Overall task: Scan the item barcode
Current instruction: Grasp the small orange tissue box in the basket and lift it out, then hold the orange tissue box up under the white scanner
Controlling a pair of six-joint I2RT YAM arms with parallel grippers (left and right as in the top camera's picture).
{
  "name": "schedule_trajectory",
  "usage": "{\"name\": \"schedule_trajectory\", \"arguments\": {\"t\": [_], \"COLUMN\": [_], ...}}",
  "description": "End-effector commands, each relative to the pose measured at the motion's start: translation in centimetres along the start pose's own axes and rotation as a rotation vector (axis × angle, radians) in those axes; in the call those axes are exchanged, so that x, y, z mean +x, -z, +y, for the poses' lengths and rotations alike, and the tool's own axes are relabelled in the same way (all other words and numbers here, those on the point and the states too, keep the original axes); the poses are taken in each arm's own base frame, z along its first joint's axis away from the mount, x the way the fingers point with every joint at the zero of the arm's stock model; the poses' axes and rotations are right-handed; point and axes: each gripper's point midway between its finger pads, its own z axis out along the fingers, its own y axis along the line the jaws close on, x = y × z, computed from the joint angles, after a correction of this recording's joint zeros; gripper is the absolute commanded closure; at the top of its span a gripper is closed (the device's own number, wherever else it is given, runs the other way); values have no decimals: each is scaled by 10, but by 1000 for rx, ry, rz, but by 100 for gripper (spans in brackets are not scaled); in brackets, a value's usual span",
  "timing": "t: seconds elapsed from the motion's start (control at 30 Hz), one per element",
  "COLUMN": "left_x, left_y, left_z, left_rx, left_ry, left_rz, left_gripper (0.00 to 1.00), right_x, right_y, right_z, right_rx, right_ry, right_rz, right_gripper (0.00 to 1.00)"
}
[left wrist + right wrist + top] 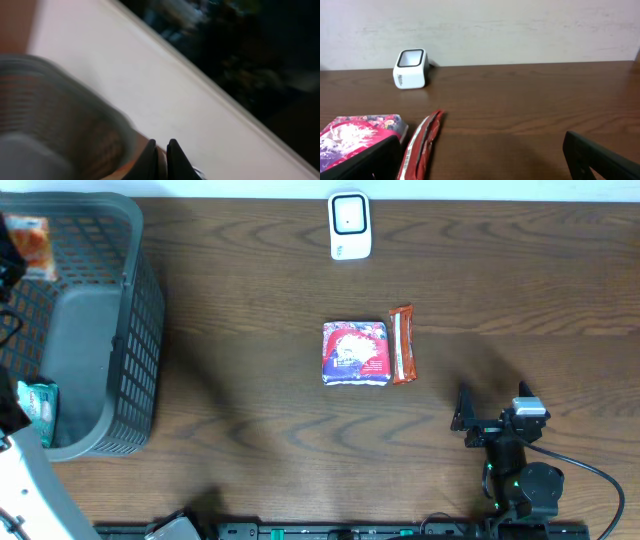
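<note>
**Overhead view.** The left arm runs along the left edge of the dark wooden worktop (250,430) and is largely cut off by the frame. The left gripper (8,258) sits at the far left corner, over the far rim of a grey plastic mesh basket (135,330). An orange snack packet (25,240) sits at the gripper's tip, well above that rim. A green packet (38,408) lies in the near end of the basket.

The black right arm (525,485) stands folded at the near edge, towards the right corner. The right gripper (493,408) points at the far edge, its jaws spread wide and holding nothing. A white box-shaped barcode scanner (350,225) stands at the middle of the far edge. A square red, white and purple pouch (355,353) lies at the centre of the worktop. A slim orange-red bar wrapper (402,343) lies just beside its right side. Both are well apart from either gripper.

**Left wrist view (blurred).** This view shows the grip, which the overhead frame crops. Two dark fingers (175,155) are pressed together with a thin orange-brown strip between them, consistent with the orange snack packet being clamped. The basket's grey rim curves at lower left, with a pale wall behind.

**Right wrist view.** The camera looks low and level across the worktop. One spread finger shows in each lower corner. Only this view shows the scanner's black-framed window from the side. The pouch and wrapper lie in the left foreground.
</note>
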Motion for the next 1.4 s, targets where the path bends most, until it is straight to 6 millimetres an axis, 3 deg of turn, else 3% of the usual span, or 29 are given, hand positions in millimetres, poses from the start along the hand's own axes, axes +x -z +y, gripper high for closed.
{"name": "schedule_trajectory", "arguments": {"t": [0.0,0.2,0.3,0.57,0.63,0.73,0.83,0.9,1.0,1.1,1.23,1.37], "left_x": [31,111,155,274,312,343,350,345,316,279,256,279], "left_y": [-8,-28,-42,-91,-105,-119,-123,-122,-120,-119,-122,-133], "left_z": [-57,-127,-152,-179,-177,-169,-162,-161,-153,-130,-104,-84], "left_rx": [226,406,427,268,208,153,149,171,167,73,0,-54], "left_ry": [23,-8,-28,-124,-172,-219,-271,-337,-428,-453,-442,-455], "left_rz": [135,371,467,591,623,654,669,658,591,510,487,559], "left_gripper": [93,93,93,93,92,93,91,83,61,44,44,43], "right_x": [0,0,0,0,0,0,0,0,0,0,0,0], "right_y": [0,0,0,0,0,0,0,0,0,0,0,0], "right_z": [-1,-1,-1,-1,-1,-1,-1,-1,-1,-1,-1,-1], "right_rx": [5,5,5,5,5,5,5,5,5,5,5,5], "right_ry": [15,15,15,15,15,15,15,15,15,15,15,15], "right_rz": [-2,-2,-2,-2,-2,-2,-2,-2,-2,-2,-2,-2], "right_gripper": [1,1,1,1,1,1,1,1,1,1,1,1]}}
